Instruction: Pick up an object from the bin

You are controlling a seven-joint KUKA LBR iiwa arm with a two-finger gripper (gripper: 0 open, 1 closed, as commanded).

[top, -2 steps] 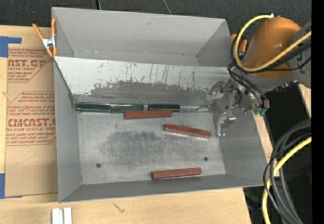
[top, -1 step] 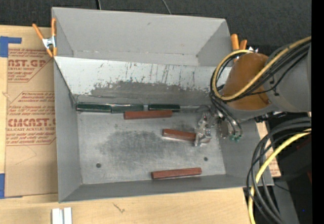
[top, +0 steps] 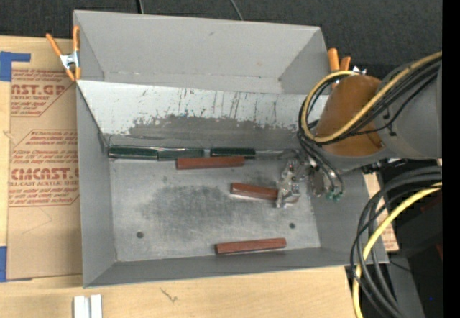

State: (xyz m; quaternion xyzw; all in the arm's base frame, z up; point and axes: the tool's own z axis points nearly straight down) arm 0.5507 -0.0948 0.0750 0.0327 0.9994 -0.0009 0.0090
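Arm (top: 406, 111) is reaching into the grey bin (top: 201, 43) from the right, crossing above the right wall. Its orange wrist cover (top: 346, 122) is sitting over that wall's far end, with yellow and black cables (top: 314, 104) looping round it. The wrist is pointing down and to the left.

Gripper (top: 290, 193) is hanging low over the right part of the floor, between the near and far walls. It is meeting the right end of a reddish-brown bar (top: 251, 191). This bar is lying flat at mid-floor, slightly slanted, with its left end a little farther back.

Gripper metalwork is covering the bar's right tip. Whether that tip is being gripped, or the gripper is only resting above it, cannot be told. How far the jaws are standing apart cannot be told either, as the parts are blending into glare and small wiring.

A second reddish-brown bar (top: 210, 162) is lying flat to the far left of the first, apart from it. A third (top: 250, 245) is lying by the near wall, well apart from the gripper. Dark green strips (top: 180, 154) are running end to end along the foot of the far wall, just beyond the second bar. Whether they are touching it is hard to judge.

The arm's upper part is running out of view at the right.
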